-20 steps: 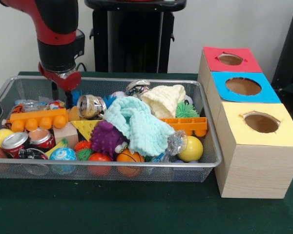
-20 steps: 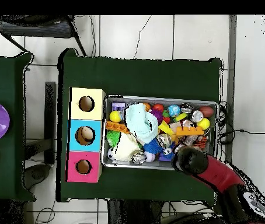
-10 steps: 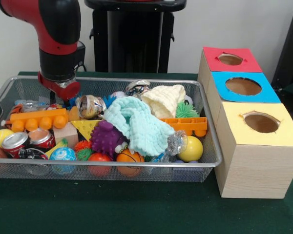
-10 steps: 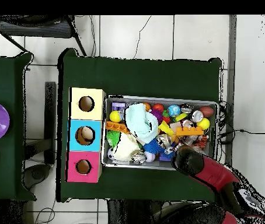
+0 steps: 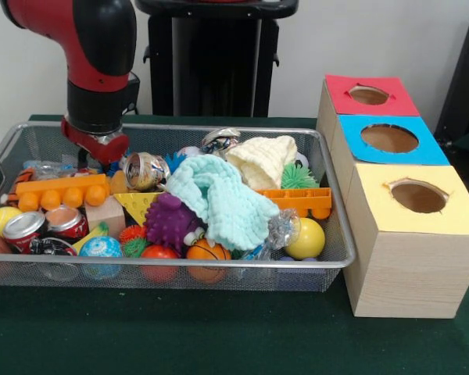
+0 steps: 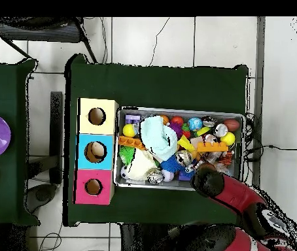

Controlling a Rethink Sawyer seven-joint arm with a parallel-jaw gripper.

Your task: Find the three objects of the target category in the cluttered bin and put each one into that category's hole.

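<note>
Over the bin's (image 5: 31, 137) back corner, tool (image 5: 94, 160) grip unclear, orange block (image 5: 59, 190) lying lengthwise.

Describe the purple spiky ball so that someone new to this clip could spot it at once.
Start at the wire mesh bin left of the three wooden boxes. Near its middle lies a pale mint cloth; the purple spiky rubber ball sits against the cloth's left side, right of a yellow wedge. It is a purple item, covered in blunt nubs.
</note>
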